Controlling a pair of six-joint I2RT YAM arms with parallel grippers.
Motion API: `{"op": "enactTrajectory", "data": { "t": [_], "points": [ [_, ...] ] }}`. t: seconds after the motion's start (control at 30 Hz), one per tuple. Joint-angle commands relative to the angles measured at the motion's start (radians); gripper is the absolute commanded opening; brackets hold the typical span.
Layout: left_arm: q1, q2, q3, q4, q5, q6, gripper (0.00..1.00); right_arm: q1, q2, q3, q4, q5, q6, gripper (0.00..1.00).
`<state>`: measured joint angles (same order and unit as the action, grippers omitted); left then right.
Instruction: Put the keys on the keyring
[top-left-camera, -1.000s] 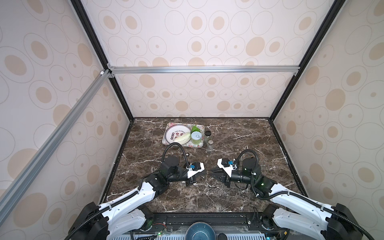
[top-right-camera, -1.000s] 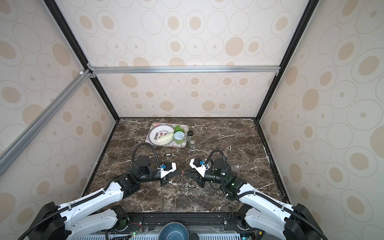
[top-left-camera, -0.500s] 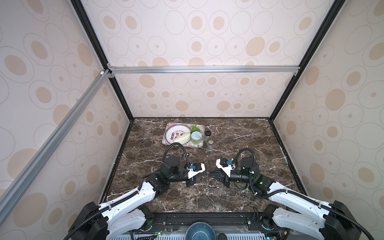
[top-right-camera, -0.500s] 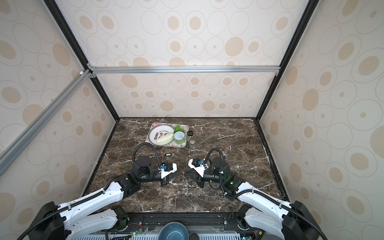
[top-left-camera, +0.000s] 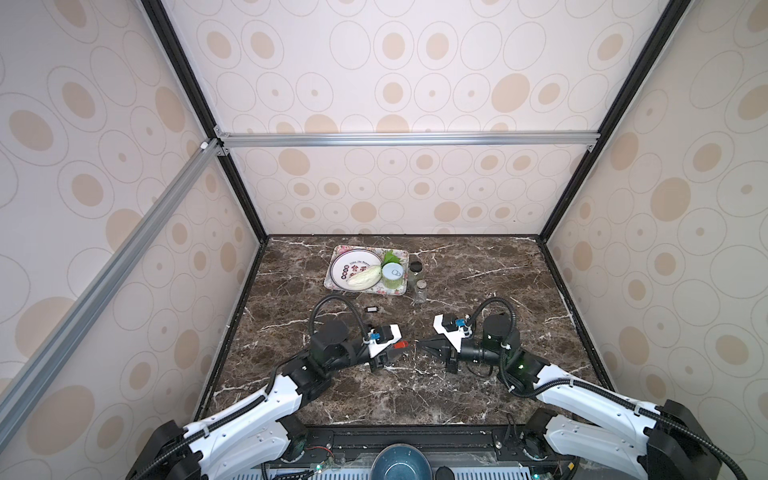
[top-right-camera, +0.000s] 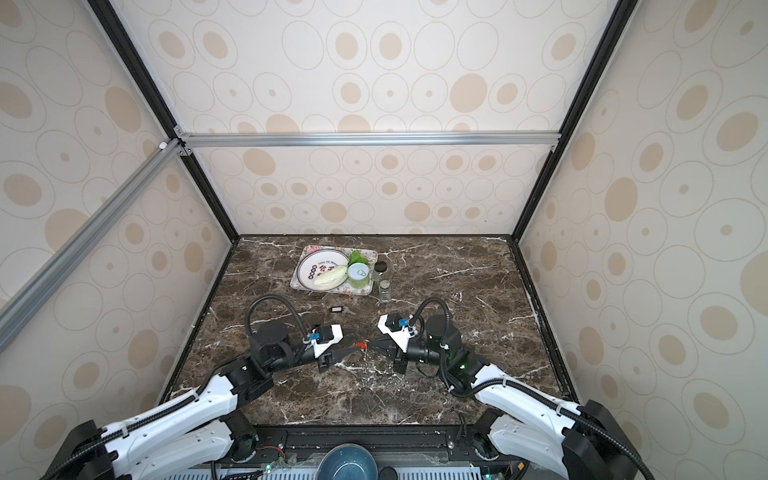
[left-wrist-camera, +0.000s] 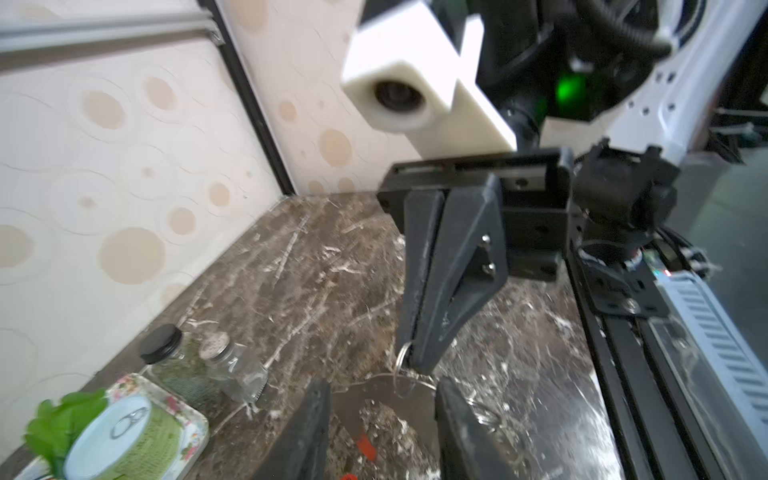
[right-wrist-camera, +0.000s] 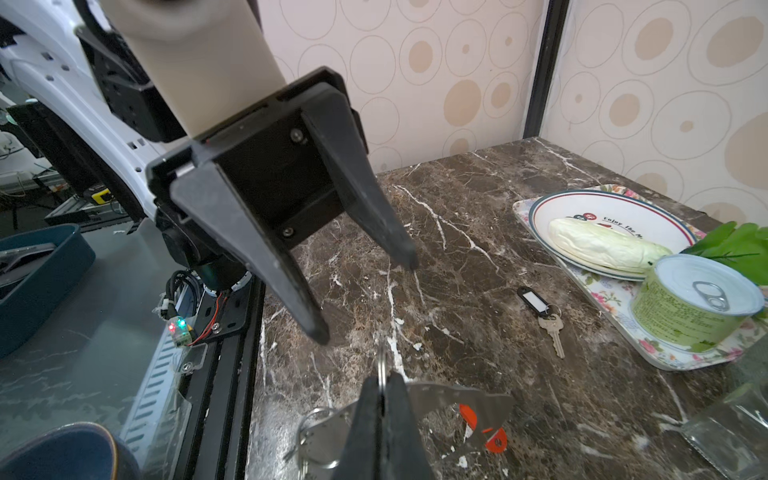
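Observation:
My right gripper (right-wrist-camera: 384, 379) is shut on a thin metal keyring (right-wrist-camera: 381, 364), which sticks out past its tips; the left wrist view shows the same keyring (left-wrist-camera: 398, 362) pinched in those tips (left-wrist-camera: 419, 365). Facing it, my left gripper (left-wrist-camera: 382, 384) stands open, also seen from the right wrist (right-wrist-camera: 365, 300). A red-orange key tag (top-left-camera: 400, 344) shows between the two grippers in both top views (top-right-camera: 361, 344); whether it hangs on the ring I cannot tell. The black key tag (right-wrist-camera: 534, 300) with a brass key (right-wrist-camera: 555, 334) (top-left-camera: 372, 309) lies on the marble, apart from both grippers.
At the back stands a flowered tray (top-left-camera: 332, 282) with a white plate (top-left-camera: 345, 266), a pale cabbage (top-left-camera: 365, 276) and a green can (top-left-camera: 392, 276). Two small glass jars (top-left-camera: 419, 286) stand right of it. A blue bowl (top-left-camera: 395, 463) sits below the table's front edge.
My left gripper's jaws have opened. The right gripper has closed fully on the ring.

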<state>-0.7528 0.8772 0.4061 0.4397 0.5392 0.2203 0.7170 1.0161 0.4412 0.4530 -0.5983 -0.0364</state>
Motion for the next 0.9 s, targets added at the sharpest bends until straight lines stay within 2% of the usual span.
{"op": "enactTrajectory", "data": {
  "t": [0.0, 0.17, 0.37, 0.6, 0.7, 0.87],
  "points": [
    [-0.004, -0.097, -0.055, 0.166, -0.036, -0.058, 0.43, -0.002, -0.018, -0.024, 0.160, -0.004, 0.060, 0.00],
    [0.006, -0.152, -0.062, 0.140, -0.020, -0.090, 0.37, -0.001, -0.016, -0.058, 0.318, -0.028, 0.120, 0.00],
    [0.057, -0.097, -0.067, 0.216, 0.040, -0.176, 0.33, 0.010, 0.002, -0.085, 0.507, -0.013, 0.205, 0.00],
    [0.119, -0.043, -0.097, 0.324, 0.118, -0.254, 0.34, 0.048, 0.015, -0.071, 0.505, 0.027, 0.194, 0.00],
    [0.121, -0.043, -0.094, 0.304, 0.142, -0.232, 0.41, 0.063, 0.015, -0.074, 0.513, 0.053, 0.189, 0.00],
    [0.120, -0.045, -0.074, 0.240, 0.151, -0.196, 0.41, 0.071, 0.031, -0.073, 0.532, 0.055, 0.177, 0.00]
  ]
}}
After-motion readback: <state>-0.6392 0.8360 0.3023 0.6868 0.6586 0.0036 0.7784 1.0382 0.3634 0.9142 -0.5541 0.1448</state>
